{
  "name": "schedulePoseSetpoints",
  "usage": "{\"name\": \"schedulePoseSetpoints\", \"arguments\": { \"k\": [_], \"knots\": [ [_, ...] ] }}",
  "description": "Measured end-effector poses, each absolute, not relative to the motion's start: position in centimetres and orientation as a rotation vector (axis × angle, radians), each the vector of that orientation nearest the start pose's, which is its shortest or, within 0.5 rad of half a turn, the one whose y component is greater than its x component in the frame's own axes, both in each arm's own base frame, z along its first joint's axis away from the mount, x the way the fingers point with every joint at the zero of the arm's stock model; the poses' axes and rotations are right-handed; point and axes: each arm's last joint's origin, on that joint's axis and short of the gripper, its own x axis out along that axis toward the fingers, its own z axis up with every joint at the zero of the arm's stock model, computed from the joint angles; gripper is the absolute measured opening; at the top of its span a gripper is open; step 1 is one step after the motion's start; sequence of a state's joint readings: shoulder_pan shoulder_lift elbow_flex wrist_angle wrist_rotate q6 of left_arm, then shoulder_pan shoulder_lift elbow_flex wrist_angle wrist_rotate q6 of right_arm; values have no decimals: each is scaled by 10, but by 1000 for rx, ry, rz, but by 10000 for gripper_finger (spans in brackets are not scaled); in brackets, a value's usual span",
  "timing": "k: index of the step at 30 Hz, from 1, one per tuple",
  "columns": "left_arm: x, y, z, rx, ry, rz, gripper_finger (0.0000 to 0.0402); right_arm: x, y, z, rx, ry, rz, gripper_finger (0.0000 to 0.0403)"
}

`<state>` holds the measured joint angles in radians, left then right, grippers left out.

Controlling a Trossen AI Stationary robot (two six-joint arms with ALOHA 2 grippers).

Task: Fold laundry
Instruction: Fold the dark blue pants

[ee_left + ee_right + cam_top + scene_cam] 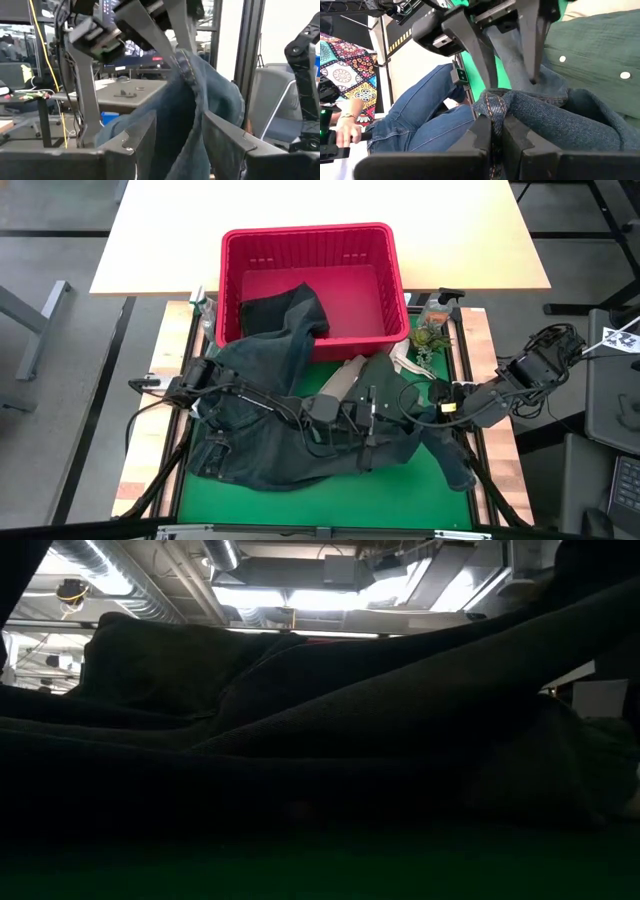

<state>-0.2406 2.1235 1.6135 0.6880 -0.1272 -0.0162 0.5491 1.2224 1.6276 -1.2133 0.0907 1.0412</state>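
The dark blue denim jeans [270, 430] are lying spread across the green middle of the bench [400, 500], one leg trailing up over the front rim of the red basket [310, 240]. The left hand [180, 145] is open at the jeans and the right hand [494, 140] is gripping denim, clamped on a jeans edge.

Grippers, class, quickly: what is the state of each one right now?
Left gripper: open at the denim jeans, its fingers apart.
Right gripper: shut on the jeans' stitched edge.
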Motion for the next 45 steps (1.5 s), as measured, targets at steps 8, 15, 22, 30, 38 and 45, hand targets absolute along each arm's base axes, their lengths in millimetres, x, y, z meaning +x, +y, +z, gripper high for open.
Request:
{"name": "schedulePoseSetpoints", "arguments": {
  "k": [8,15,22,30,38,45],
  "knots": [
    [483,-117,277,-46,-165,-134,146,171,100,434,700,869,-50,21],
    [484,-114,277,-45,-161,-131,54,172,98,434,685,836,-88,21],
    [484,-112,275,-49,-146,-94,10,170,95,431,595,834,-127,21],
    [485,-108,268,-38,-58,13,5,160,88,422,395,935,-190,21],
    [488,-94,260,-32,23,75,2,159,89,411,328,1078,-229,40],
    [490,-75,244,-151,171,127,2,169,93,391,254,1161,-296,132]
  ]
}}
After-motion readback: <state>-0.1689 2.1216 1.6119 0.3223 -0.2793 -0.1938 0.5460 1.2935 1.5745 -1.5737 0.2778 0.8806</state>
